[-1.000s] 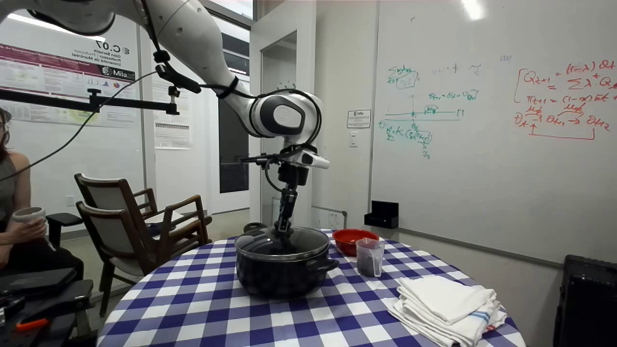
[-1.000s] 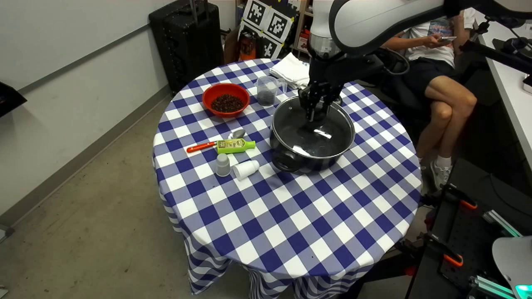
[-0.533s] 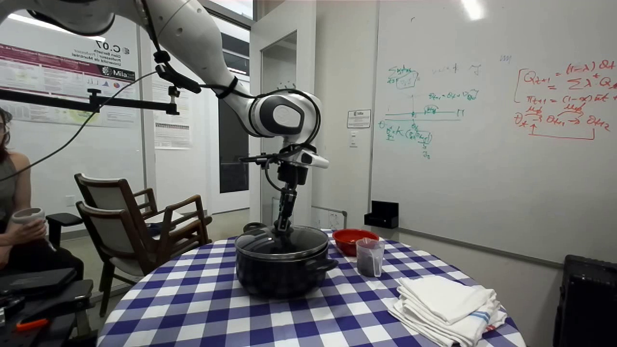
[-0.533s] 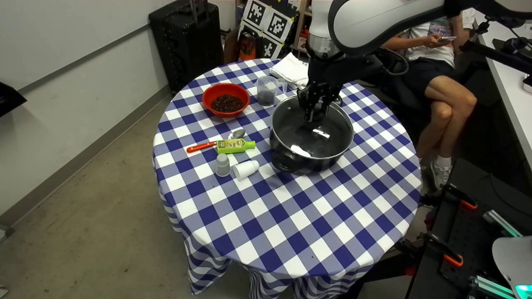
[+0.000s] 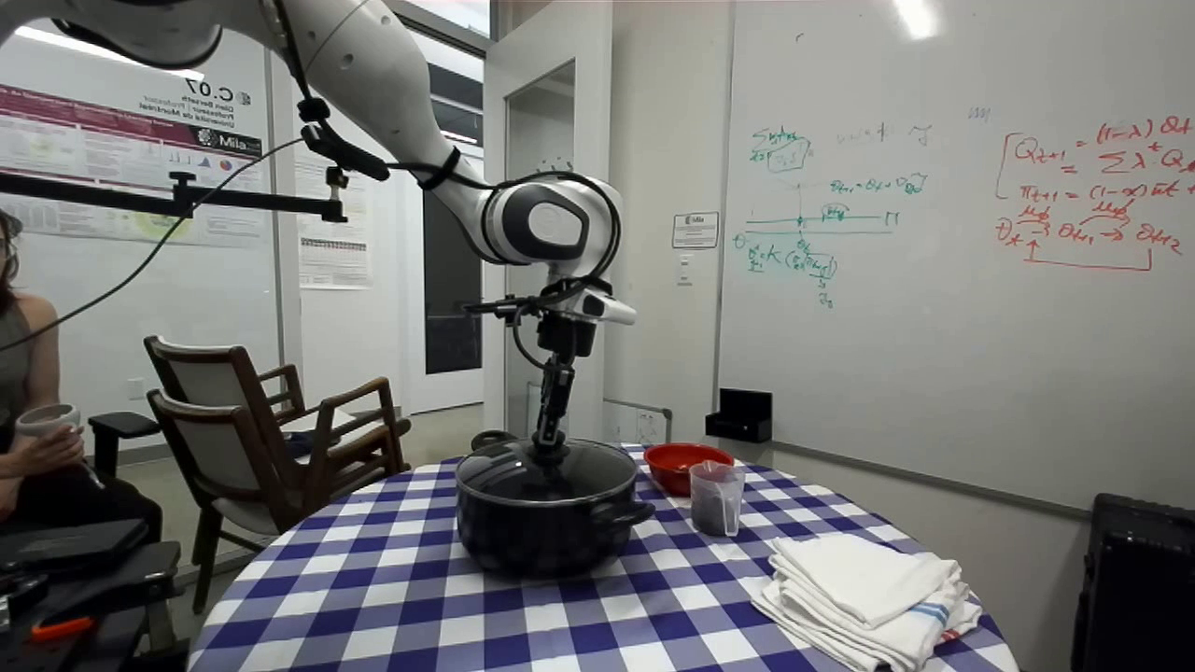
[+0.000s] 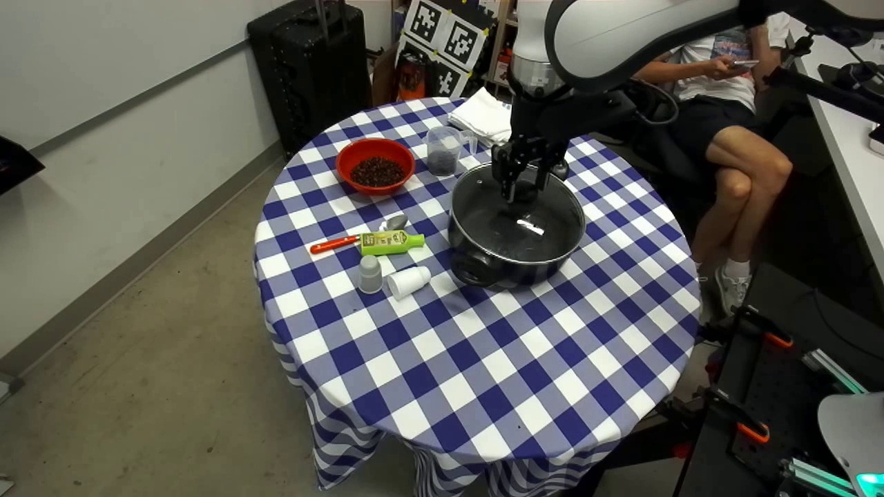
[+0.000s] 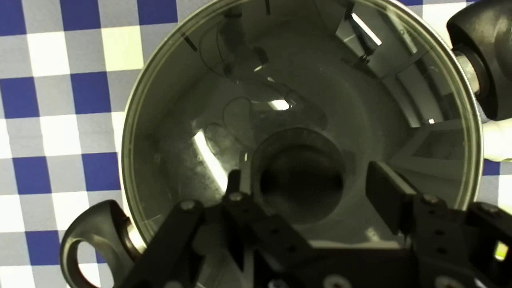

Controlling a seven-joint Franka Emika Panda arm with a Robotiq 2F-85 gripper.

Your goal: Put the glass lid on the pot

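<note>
The black pot (image 5: 541, 541) stands on the checked table; it also shows in an exterior view (image 6: 475, 268). The glass lid (image 6: 511, 231) lies on the pot, its rim level and lined up with the pot's rim, as also seen in an exterior view (image 5: 602, 474). In the wrist view the lid (image 7: 320, 100) fills the middle, with its dark round knob (image 7: 302, 188) near the centre. My gripper (image 7: 308, 174) is open, one finger on each side of the knob, with a visible gap at the right finger. In both exterior views the gripper (image 5: 549, 441) (image 6: 525, 188) is low over the knob.
A red bowl (image 6: 376, 186) with dark contents and a clear measuring cup (image 6: 442, 155) stand near the pot. White towels (image 5: 864, 597) lie folded near the edge. A green bottle (image 6: 390, 243), red-handled spoon (image 6: 335, 244), grey shaker (image 6: 371, 275) and white cup (image 6: 409, 281) lie close by.
The lid has settled slightly, and its rim now sits flush on the pot. The gripper's fingers have spread apart and no longer grip the knob. The arm has barely moved.
</note>
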